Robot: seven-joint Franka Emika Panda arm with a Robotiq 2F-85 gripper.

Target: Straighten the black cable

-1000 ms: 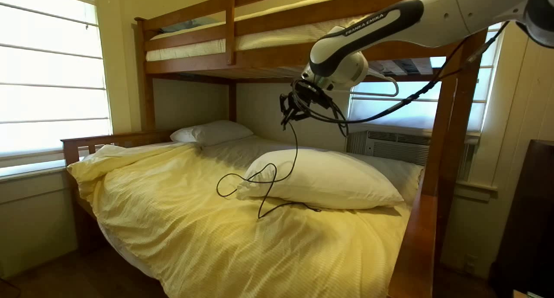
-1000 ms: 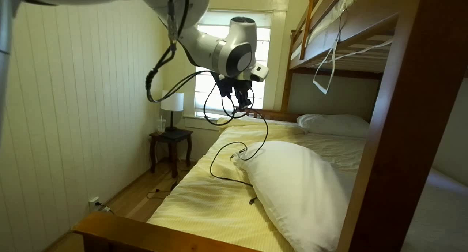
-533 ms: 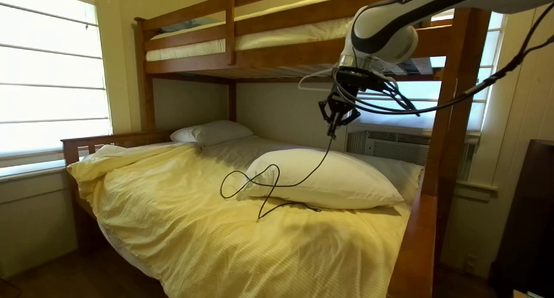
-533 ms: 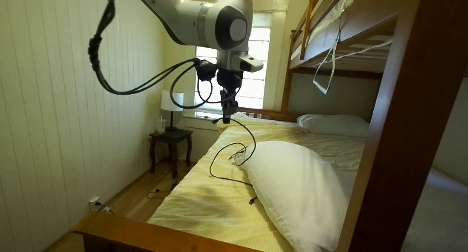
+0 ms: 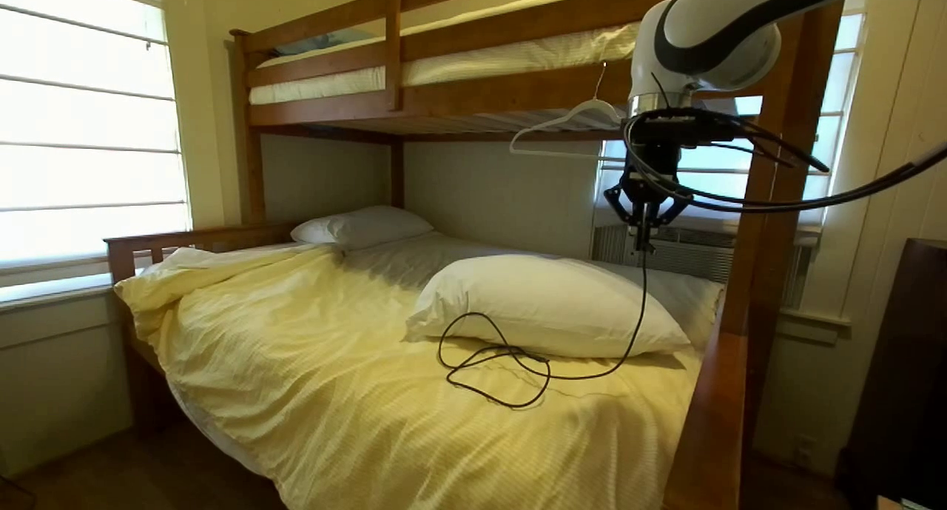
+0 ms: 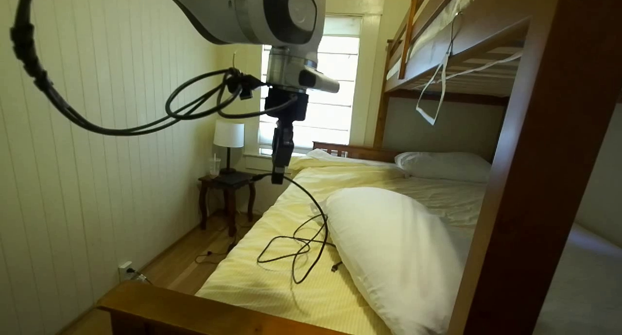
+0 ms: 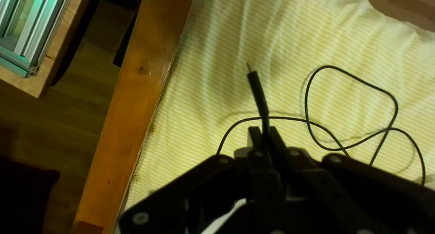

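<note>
The black cable (image 5: 584, 378) lies in loose loops on the yellow blanket in front of the white pillow; the loops also show in an exterior view (image 6: 325, 228). My gripper (image 5: 642, 245) is shut on the cable near one end and holds it above the bed; it also shows in an exterior view (image 6: 278, 175). From the fingers the cable hangs in a curve down to the blanket. In the wrist view a short end piece (image 7: 257, 91) sticks out past the fingertips (image 7: 265, 135), and crossing loops (image 7: 289, 118) lie beyond. The other plug end (image 6: 336, 267) rests beside the pillow.
The white pillow (image 5: 547, 303) lies beside the loops. A wooden bed post (image 5: 777, 221) and end rail (image 7: 139, 71) are close to my gripper. A white hanger (image 5: 566, 118) hangs from the upper bunk near my arm. The upper bunk (image 5: 503, 99) overhangs the bed.
My gripper has moved toward the bed's end rail and lower, pulling the held cable end along. The loops have slid off the pillow's corner onto the blanket in front and bunched together.
</note>
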